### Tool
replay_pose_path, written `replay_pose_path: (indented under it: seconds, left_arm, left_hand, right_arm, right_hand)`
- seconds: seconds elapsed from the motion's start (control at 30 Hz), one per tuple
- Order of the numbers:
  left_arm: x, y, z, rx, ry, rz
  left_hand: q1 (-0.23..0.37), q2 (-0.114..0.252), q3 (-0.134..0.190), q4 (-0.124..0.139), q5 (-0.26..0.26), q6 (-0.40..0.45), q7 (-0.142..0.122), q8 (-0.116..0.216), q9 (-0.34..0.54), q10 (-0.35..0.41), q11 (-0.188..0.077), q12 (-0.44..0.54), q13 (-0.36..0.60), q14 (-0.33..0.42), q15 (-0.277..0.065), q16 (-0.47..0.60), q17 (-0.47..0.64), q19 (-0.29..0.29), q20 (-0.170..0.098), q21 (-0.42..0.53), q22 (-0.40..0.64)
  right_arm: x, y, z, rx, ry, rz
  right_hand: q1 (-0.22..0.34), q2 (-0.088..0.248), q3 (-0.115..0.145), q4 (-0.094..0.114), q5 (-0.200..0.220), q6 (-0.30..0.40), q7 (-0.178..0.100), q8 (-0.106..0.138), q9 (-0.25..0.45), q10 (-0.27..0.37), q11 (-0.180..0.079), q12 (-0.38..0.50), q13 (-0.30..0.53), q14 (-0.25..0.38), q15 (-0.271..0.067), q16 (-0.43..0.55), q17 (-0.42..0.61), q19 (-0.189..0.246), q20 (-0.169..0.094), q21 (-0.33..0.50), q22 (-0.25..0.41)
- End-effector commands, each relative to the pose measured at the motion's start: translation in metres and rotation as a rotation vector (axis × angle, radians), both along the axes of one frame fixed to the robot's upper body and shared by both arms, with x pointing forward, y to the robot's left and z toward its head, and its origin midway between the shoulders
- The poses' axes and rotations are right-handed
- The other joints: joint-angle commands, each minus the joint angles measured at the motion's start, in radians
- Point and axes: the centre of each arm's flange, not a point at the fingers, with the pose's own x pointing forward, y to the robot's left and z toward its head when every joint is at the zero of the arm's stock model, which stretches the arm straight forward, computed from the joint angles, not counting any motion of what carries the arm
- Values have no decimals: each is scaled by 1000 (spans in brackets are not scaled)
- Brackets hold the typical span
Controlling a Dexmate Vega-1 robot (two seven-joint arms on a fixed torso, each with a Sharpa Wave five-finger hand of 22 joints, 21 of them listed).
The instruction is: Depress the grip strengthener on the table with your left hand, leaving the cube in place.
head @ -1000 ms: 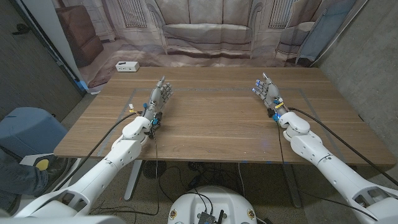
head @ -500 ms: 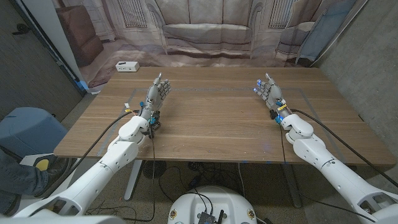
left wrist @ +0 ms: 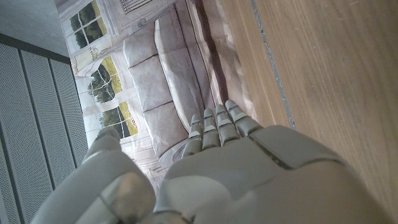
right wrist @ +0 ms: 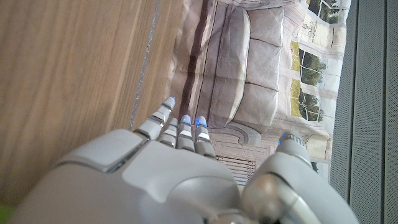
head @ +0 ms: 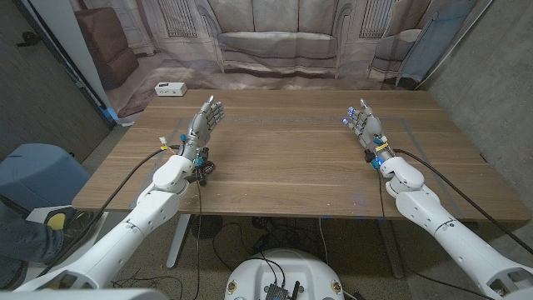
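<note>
My left hand (head: 202,125) stands over the left part of the wooden table (head: 283,162), fingers stretched out and close together toward the far edge, holding nothing. My right hand (head: 365,125) mirrors it over the right part, fingers extended with blue-lit tips, also holding nothing. In the left wrist view the palm side of my left hand (left wrist: 249,168) reaches along bare wood toward the table's far edge. The right wrist view gives the same for my right hand (right wrist: 155,174). The tabletop between the hands is bare wood.
A white power strip (head: 169,88) lies on the table's far left corner. A blue seat (head: 37,171) stands left of the table. A printed sofa backdrop (head: 275,42) hangs behind. Pale tape lines (head: 176,132) run along the tabletop near each hand.
Both arms have drifted outward: the left hand has moved a little to the left and toward the far edge, the right hand slightly to the right. Both stay extended and hold nothing.
</note>
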Motion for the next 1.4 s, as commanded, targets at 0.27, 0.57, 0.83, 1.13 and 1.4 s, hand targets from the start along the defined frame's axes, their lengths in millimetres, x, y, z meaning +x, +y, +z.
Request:
replay_pose_path:
  seconds: [0.27,0.57,0.83,1.13,1.4]
  left_arm:
    - [-24,17,-2,86,-70,89]
    - [-34,19,-6,52,-89,30]
    - [-51,29,-17,44,-61,77]
    - [-72,40,-15,56,-67,98]
    - [-108,64,-22,77,-84,173]
  left_hand:
    - [46,-1,11,-31,-5,8,15,-1,6,18,-1,1,4,19,-5,1,3,19,3,-1,3]
    - [84,-24,14,-64,-10,6,17,-6,7,22,-6,-2,5,25,-9,-3,3,30,10,-3,3]
    - [105,-35,15,-80,-10,10,20,-6,7,28,-7,-3,6,34,-11,-3,3,39,14,-4,3]
    - [127,-46,17,-95,-10,6,21,-10,8,28,-7,-6,7,35,-9,-6,3,41,17,-7,3]
    - [143,-52,18,-104,-10,9,22,-10,8,32,-8,-6,8,38,-8,-7,4,47,20,-7,3]
  right_arm:
    - [-14,-7,-2,2,-35,8]
    - [-23,-16,-7,18,-48,4]
    - [-18,-28,-11,19,-45,33]
    - [-28,-15,-5,23,-76,8]
    - [-37,-2,-7,40,-90,-1]
  right_hand:
    - [2,-4,-3,-1,6,-2,0,0,3,8,3,-6,5,2,10,6,2,1,13,-1,6]
    - [2,-3,-3,-1,7,2,0,1,3,10,4,-8,5,-1,8,5,1,-5,14,-3,6]
    - [3,-2,-4,-1,6,16,-1,6,2,16,5,-9,6,-2,6,4,1,-15,10,-6,6]
    - [4,0,-4,-1,6,18,0,5,2,17,2,-12,6,-5,4,3,0,-21,8,-7,6]
    - [6,1,-4,-2,6,21,1,5,2,20,4,-13,6,0,4,5,-1,-15,7,-4,6]
